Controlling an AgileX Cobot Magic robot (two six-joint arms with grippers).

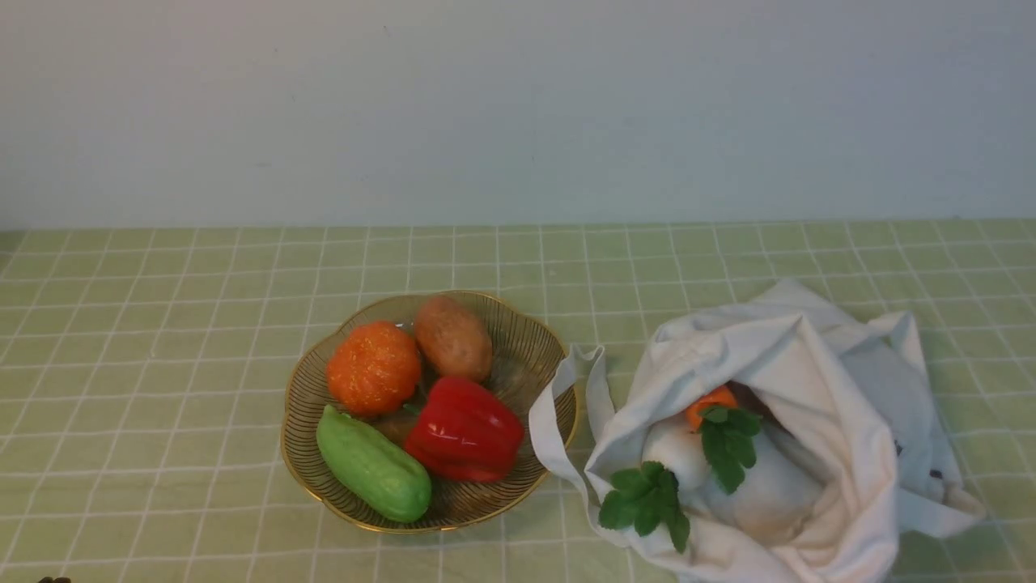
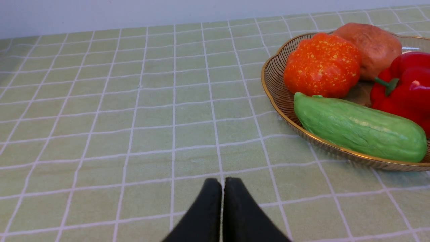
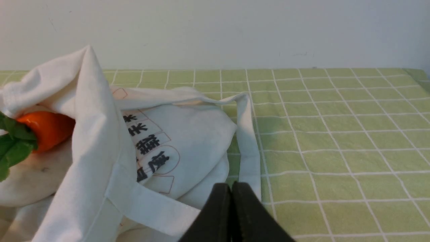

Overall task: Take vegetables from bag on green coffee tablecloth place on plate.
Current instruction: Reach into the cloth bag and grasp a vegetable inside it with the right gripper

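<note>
while the carrot (image 1: 711, 401) lies in the bag (image 1: 809, 356), left gripper (image 2: 222, 182) and right gripper (image 3: 231, 186) are closed, empty.

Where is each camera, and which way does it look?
Front view: between the arms, looking forward at the round gold wire plate and off-white cloth bag; no arm clearly shows.
Left wrist: on the left arm, facing the plate; shut left tool shows.
Right wrist: on the right arm, facing the bag; shut right tool shows.
Shared: front and left wrist see the plate.
</note>
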